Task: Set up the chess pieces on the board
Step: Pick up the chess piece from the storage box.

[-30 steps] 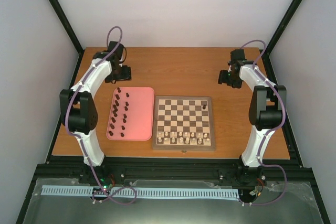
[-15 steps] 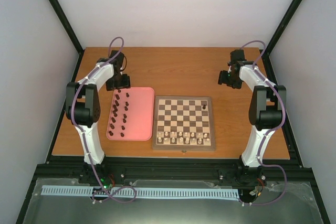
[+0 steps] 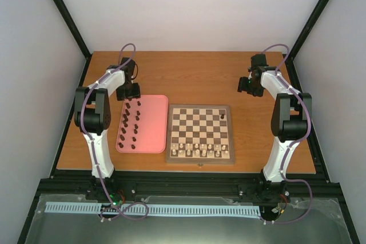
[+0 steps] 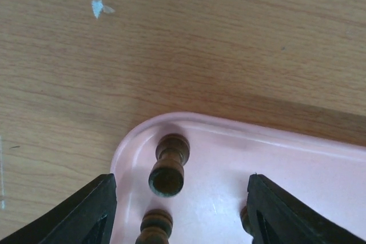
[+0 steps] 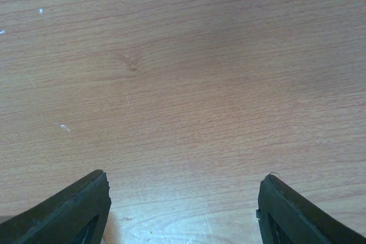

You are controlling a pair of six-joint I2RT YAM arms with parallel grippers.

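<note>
Left gripper spread wide over the corner chess piece in the pink tray by the left edge of the table; neighbours stand close, so closing fingers may topple them or catch the rim.

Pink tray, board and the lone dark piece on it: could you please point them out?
pink tray (image 3: pixel 153 124), top view, bare right half.
board (image 3: pixel 200 127), top view, bare middle squares.
lone dark piece (image 3: pixel 222 116), top view, body.
</note>
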